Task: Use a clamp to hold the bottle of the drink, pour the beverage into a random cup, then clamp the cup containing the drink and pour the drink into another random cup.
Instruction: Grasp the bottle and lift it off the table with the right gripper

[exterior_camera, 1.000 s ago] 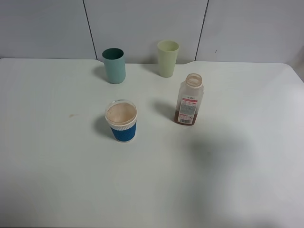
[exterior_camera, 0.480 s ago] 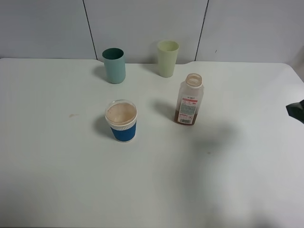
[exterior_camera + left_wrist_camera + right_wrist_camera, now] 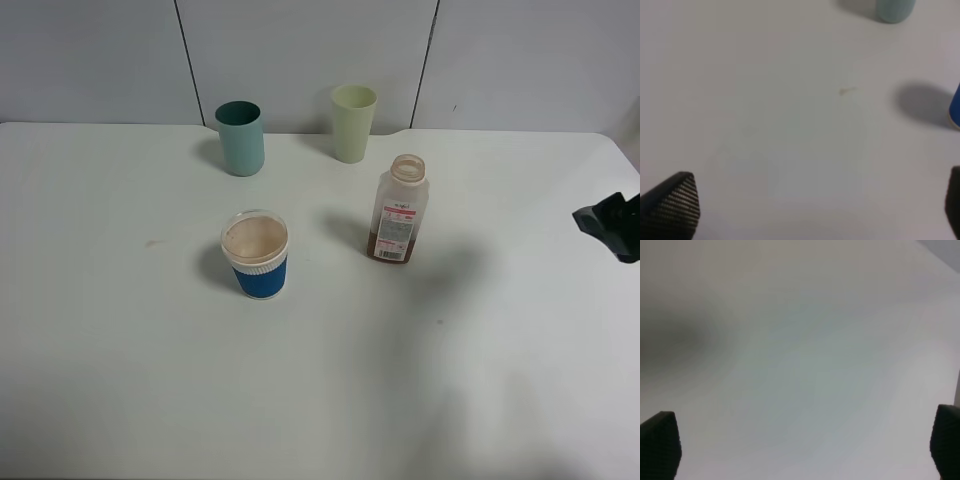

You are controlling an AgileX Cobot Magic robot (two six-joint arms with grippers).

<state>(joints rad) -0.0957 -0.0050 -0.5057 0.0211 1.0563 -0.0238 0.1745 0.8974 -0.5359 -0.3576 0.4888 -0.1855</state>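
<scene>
The right pincer (image 3: 600,224) has just come into sight. A moment ago it was not over the bench (image 3: 120,380) at all. Then only its tip peeked in. Now more of it shows at the right edge of the bench. Its two black fingers (image 3: 660,445) are spread wide apart, and nothing is between them, just bare bench.

The bottle (image 3: 400,210) stands up straight, a little to the right of the middle of the bench. Its top is open. The brown drink (image 3: 391,247) sits low down inside it. The right pincer is well apart from the bottle and not touching it.

The blue cup (image 3: 257,255) stands near the middle, on the left of the bottle. Its inside looks pale brown, but I cannot tell if that is drink. The teal tumbler (image 3: 240,138) and the yellow-green tumbler (image 3: 354,122) stand by the far edge. None of these has moved.

The left pincer (image 3: 812,210) is spread wide too and holds nothing. It is near the left side of the bench.

I think the job is only just starting. The right pincer looks to be going for the bottle. It must get its fingers on both sides of the bottle before it squeezes.
</scene>
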